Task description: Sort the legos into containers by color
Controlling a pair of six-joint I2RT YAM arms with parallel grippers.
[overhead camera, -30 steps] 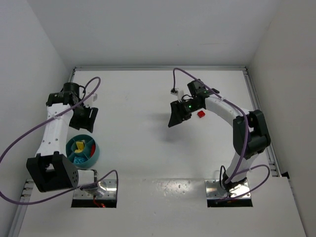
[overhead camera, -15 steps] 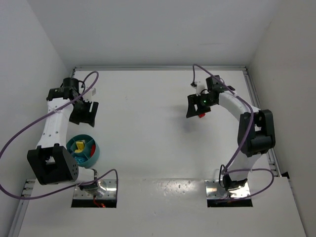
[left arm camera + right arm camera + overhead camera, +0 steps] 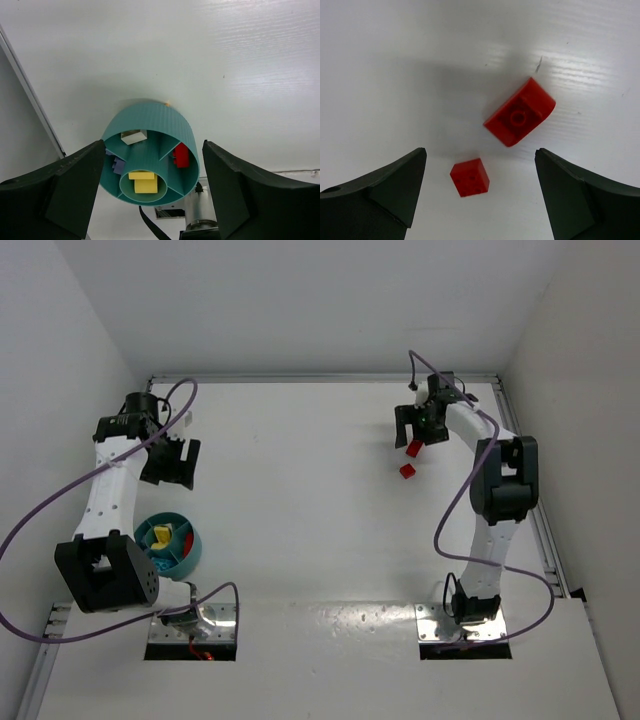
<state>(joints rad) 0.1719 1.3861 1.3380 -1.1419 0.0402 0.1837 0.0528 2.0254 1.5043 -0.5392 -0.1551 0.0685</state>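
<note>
Two red legos (image 3: 520,119) lie below the wide, empty right end effector (image 3: 480,150).
Likely light, hard and slick: pinch the smaller brick (image 3: 469,177) squarely across flat opposite sides.

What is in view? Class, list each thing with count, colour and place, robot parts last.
Loose legos: two, red, far right of table
Bowl: one, teal, near left
Yellow legos: apparently two, yellow, bowl's hub
Red lego: one, red, bowl compartment
Blue legos: count unclear, blue, another compartment
Table: one, white
Base plates: two, metal, near edge
Arms: two, white, left and right
Left hand: one, black, open, beyond bowl
Right hand: one, black, open, over loose legos
</note>
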